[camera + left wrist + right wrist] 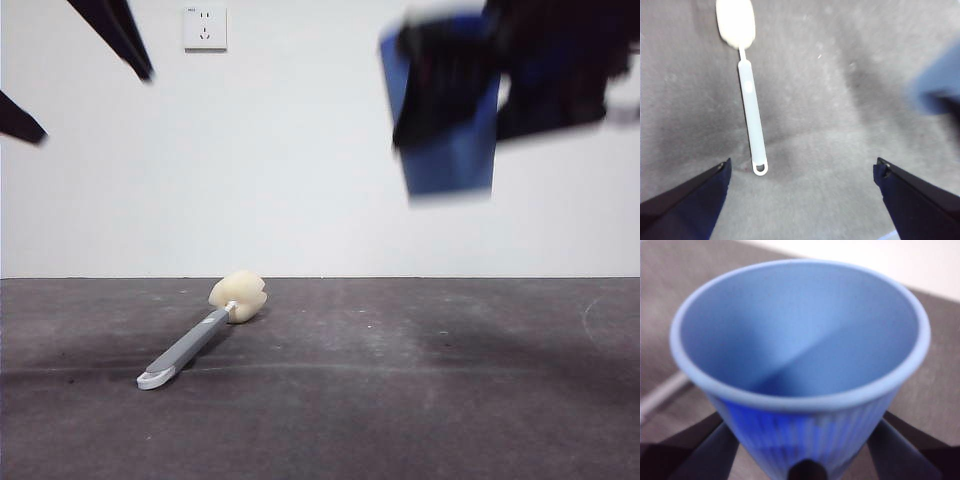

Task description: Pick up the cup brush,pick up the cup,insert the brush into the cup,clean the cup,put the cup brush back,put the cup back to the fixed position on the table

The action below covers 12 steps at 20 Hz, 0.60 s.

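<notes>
The cup brush (200, 335) lies flat on the table (420, 400), its cream sponge head toward the back wall and its grey handle pointing forward and left. In the left wrist view the cup brush (751, 100) lies below my left gripper (802, 167), which hangs high above it, open and empty. That left gripper (90, 105) shows as two black tips at the front view's top left. My right gripper (480, 100) is shut on the blue cup (450, 150), held high in the air at the upper right. The cup (800, 340) is empty inside, with the right gripper (802, 440) clamping its ribbed wall.
A white wall socket (205, 28) sits on the pale back wall. A blurred blue edge of the cup (935, 85) shows at the side of the left wrist view.
</notes>
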Available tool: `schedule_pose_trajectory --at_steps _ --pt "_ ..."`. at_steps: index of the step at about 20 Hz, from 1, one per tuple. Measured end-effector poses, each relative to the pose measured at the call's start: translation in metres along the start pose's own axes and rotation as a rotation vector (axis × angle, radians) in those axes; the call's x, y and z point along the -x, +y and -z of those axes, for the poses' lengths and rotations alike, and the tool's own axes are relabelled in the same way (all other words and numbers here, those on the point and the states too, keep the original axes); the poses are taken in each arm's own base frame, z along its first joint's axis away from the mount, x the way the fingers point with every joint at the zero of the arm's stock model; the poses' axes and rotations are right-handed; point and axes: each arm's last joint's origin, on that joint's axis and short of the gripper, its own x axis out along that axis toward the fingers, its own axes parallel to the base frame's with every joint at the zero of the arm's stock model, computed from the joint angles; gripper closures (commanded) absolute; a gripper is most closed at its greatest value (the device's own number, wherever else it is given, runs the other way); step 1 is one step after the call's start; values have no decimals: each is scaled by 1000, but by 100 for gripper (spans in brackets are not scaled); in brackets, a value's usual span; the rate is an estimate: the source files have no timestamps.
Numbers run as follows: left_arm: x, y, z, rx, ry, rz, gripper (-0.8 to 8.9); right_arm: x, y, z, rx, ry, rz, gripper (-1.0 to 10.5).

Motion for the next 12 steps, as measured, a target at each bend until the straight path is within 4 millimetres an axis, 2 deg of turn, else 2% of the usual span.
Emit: schedule_pose_trajectory --at_steps 3,7,9,12 --pt "23 3 7 -4 -28 15 334 -33 2 16 -15 -7 -3 959" --pt "36 7 13 -4 -29 15 334 -68 -2 42 -25 33 43 958" --pt "37 7 15 -4 -26 14 334 -78 -5 51 -33 44 34 959" --pt "37 8 15 -8 -16 10 334 -85 -15 52 -63 -5 51 959"
